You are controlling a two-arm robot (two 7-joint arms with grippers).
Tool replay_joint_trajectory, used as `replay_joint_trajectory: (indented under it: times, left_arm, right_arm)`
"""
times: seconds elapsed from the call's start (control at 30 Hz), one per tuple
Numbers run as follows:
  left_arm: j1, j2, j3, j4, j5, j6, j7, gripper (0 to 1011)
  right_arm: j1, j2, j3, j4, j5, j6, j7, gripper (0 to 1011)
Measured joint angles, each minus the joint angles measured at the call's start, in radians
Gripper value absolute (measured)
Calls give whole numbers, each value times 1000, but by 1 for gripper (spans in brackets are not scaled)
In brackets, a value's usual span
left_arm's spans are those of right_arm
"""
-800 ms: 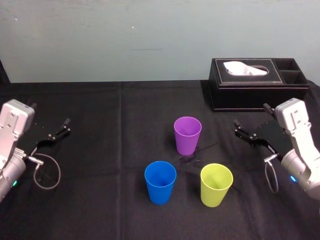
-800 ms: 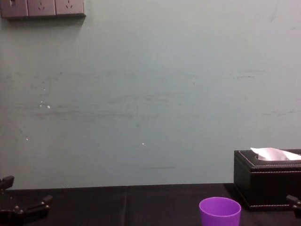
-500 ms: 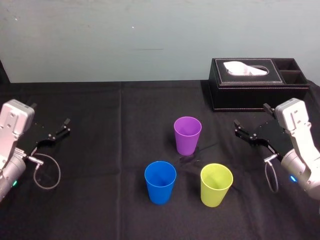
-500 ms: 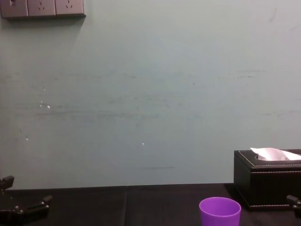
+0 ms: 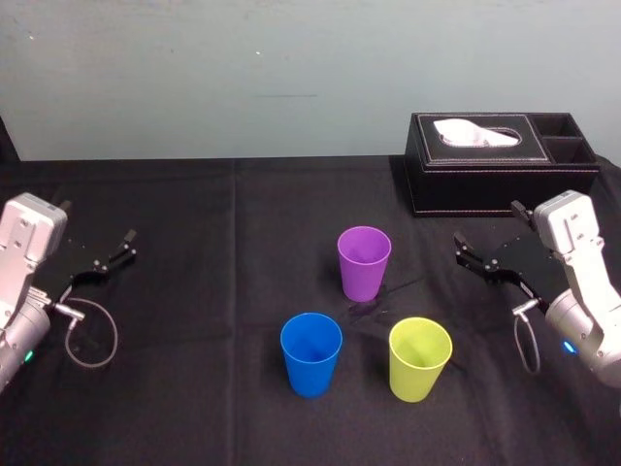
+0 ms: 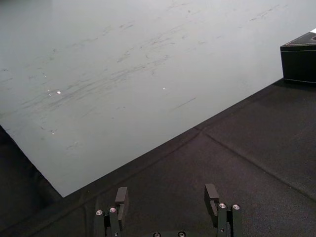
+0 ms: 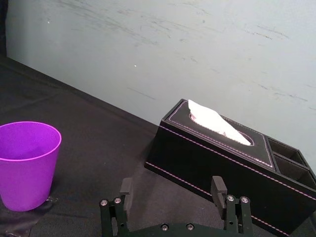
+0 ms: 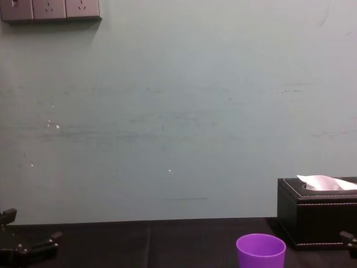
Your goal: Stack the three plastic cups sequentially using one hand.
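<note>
Three cups stand upright, rims up, none nested, mid way across the counter (image 5: 194, 291): purple cup (image 5: 364, 262) behind, blue cup (image 5: 310, 353) front-left, yellow-green cup (image 5: 419, 359) front-right. Right tool (image 5: 487, 225), fingers apart, is just to their right. Left tool (image 5: 97, 221), also apart, is well off. I'd go with the right.

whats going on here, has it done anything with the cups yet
Nothing is being handled at this moment. The purple cup, the blue cup and the yellow-green cup stand upright and apart on the black table, none stacked. The left claw hangs open and empty at the table's left side. The right claw hangs open and empty at the right, in front of the black tissue box.
</note>
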Motion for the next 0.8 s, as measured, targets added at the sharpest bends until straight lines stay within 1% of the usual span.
replay_joint_trajectory:
  times: [0.8]
  left_arm:
    - [0, 0, 0, 0, 0, 0, 0, 1010]
  right_arm:
    - [-1, 0, 2, -1, 0, 1, 1, 1000]
